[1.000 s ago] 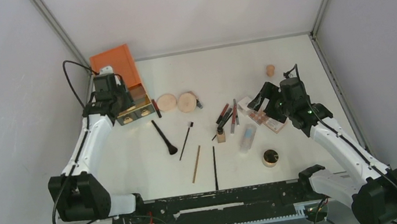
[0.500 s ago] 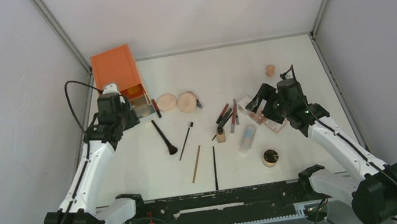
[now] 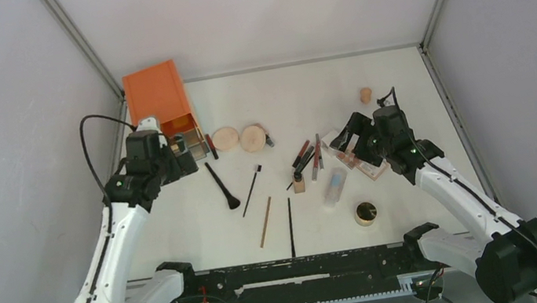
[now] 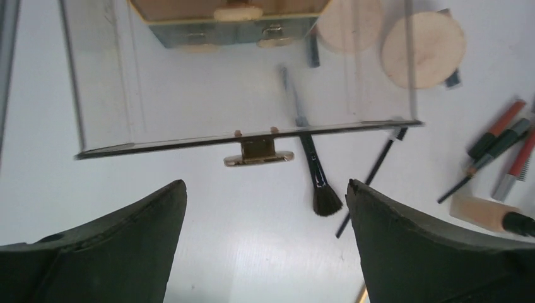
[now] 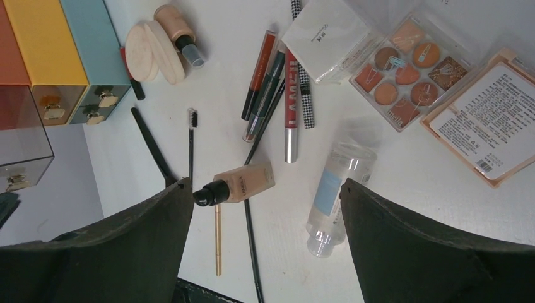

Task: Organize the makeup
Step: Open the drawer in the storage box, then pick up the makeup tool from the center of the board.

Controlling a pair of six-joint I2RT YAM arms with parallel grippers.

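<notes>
The makeup lies scattered across the table: a black brush [image 3: 221, 184], a wand [image 3: 252, 189], a wooden pencil [image 3: 266, 221], a black pencil [image 3: 290, 226], two round tan compacts [image 3: 240, 138], a foundation bottle [image 5: 243, 183], a clear tube [image 5: 337, 189] and a reddish-pan palette [image 5: 404, 69]. My left gripper [image 4: 266, 196] is open and holds nothing. It sits just short of the gold handle [image 4: 258, 151] of a clear drawer pulled out of the orange box [image 3: 155, 92]. Over the right cluster my right gripper [image 5: 265, 189] hovers open, with the bottle and tube below its fingers.
A small jar [image 3: 365, 213] sits near the front right and a tan piece [image 3: 366, 94] at the back right. Red and dark pencils [image 3: 312, 155] lie mid-table. A printed card [image 5: 486, 120] lies beside the palette. The booth walls close in on both sides.
My left gripper drew back from the orange box, bringing the clear drawer out with it, then opened and let go of the handle. The right arm barely shifted.
</notes>
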